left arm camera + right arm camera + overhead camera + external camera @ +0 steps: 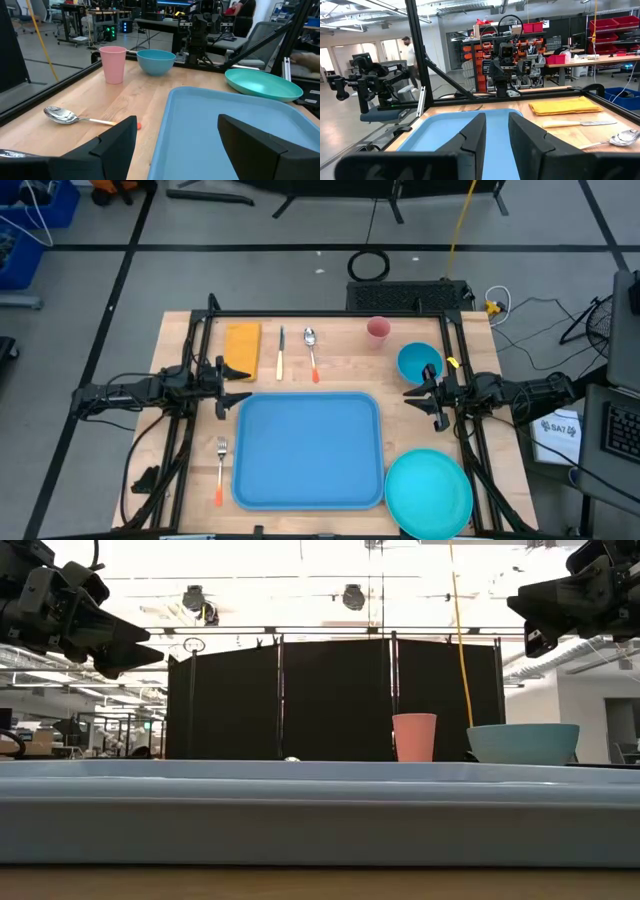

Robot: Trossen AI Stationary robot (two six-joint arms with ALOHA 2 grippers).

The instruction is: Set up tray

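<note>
Blue tray [308, 450] lying flat in the middle of the tabletop [180, 340], bare inside. Around it, all still off the tray: yellow cloth [242, 345], knife [281, 352] and spoon [312, 352] along the far side, pink cup [377, 330] and blue bowl [419, 363] toward the far right corner, fork [220, 468] just beside the left rim, round turquoise plate [428, 492] at the near right corner, overlapping the tray's edge as seen from above.

Left pincer [232, 388] hovering above the tabletop near the tray's far left corner, fingers spread wide, nothing between them. Right pincer [425, 398] hovering off the tray's right side, near the bowl, fingers drawn close with a narrow gap, grasping nothing.

Judged the very start of the setup: nothing loaded yet, both arms poised and uncommitted. Next move likely a first pick, perhaps the plate or bowl for the right arm, the cloth or cutlery for the left. Calls for a descent to the chosen piece, the right fingers widened first for a rim grip, then a lift over the raised rim and a clean placement inside.
</note>
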